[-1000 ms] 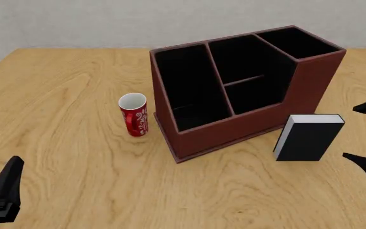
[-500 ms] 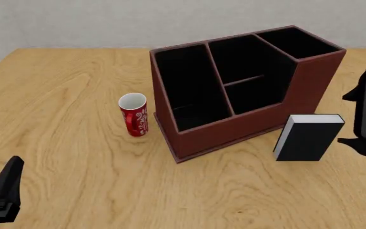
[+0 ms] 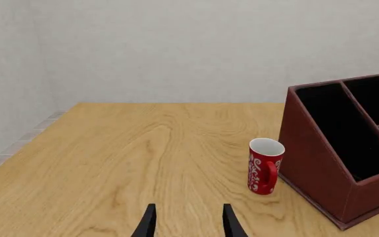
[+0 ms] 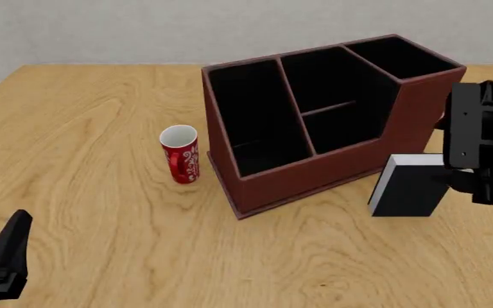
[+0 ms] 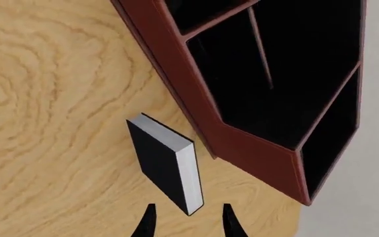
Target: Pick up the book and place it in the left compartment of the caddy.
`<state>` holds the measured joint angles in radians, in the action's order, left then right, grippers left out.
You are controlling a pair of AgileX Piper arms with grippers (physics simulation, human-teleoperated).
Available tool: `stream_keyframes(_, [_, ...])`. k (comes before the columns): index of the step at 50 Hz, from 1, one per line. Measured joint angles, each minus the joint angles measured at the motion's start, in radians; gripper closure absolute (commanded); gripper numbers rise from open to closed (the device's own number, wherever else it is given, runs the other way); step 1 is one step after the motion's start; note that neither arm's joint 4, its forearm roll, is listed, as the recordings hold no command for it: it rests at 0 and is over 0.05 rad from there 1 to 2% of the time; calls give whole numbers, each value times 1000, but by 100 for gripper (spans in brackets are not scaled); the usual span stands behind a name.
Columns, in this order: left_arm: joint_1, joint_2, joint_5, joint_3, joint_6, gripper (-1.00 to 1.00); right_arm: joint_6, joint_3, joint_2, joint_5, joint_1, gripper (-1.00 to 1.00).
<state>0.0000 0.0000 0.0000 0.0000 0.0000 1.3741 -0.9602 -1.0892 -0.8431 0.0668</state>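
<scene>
Book (image 4: pixel 407 190) — right pincer (image 5: pixel 186 220) now closer

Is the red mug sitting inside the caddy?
No, the red mug stands on the table, just outside the caddy, beside its left wall.

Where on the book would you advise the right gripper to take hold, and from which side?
Grip the book from above, across its thickness near the top edge. It stands upright just in front of the caddy, and the open right gripper is just reaching the book's right edge.
</scene>
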Motion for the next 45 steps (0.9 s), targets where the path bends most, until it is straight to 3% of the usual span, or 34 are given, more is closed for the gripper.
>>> stream_keyframes(20, [0,0,0,0,0,-100,2,10,-165,110,29,-100])
stream_keyframes(45, [0,0,0,0,0,-100,-24,68,-263,204,59,-100])
